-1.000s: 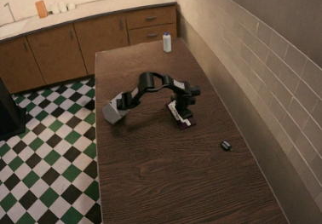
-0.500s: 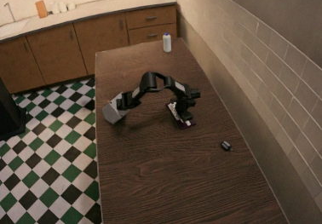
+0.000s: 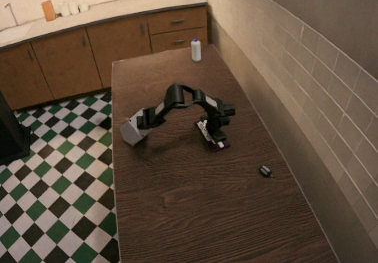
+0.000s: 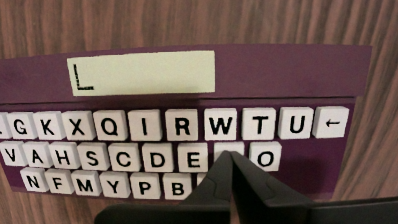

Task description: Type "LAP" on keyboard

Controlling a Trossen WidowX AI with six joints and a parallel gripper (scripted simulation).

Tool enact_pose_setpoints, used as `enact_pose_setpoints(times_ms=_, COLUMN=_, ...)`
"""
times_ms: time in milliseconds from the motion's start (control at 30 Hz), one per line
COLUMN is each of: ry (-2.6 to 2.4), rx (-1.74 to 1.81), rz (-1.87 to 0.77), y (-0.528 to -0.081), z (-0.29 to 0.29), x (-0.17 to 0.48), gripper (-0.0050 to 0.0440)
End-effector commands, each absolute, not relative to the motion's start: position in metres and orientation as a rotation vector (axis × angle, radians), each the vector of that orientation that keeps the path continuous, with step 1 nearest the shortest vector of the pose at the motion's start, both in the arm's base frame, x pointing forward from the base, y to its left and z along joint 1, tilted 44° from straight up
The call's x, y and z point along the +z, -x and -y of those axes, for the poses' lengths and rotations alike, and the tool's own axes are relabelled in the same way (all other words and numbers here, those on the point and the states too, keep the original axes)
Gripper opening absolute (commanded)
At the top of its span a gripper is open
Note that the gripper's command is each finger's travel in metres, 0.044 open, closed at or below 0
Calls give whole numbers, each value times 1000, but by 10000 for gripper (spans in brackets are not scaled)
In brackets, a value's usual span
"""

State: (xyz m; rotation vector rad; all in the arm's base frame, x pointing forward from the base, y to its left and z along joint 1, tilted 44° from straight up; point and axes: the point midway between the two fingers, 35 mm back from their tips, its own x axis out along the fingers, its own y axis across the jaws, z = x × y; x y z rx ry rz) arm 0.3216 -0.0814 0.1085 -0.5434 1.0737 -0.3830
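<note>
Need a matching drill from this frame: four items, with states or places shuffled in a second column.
Items:
1. display
2. hand
3. left-arrow key
4. white bottle

States or places:
A. right end of the top key row
B. shows a single L
C. stands at the far edge of the table
D. shut, tips on the middle key row beside the O key

Pairs: 1-B, 2-D, 3-A, 4-C
</note>
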Motion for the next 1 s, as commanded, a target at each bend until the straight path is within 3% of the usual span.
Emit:
enact_pose_setpoints(times_ms=0, ry=539, rx=-386, rz=-1055, y=-324, z=82, x=114, gripper=-50)
enact_pose_setpoints(times_ms=967, ry=533, rx=-393, rz=-1037, y=-319, z=73, x=131, gripper=-50)
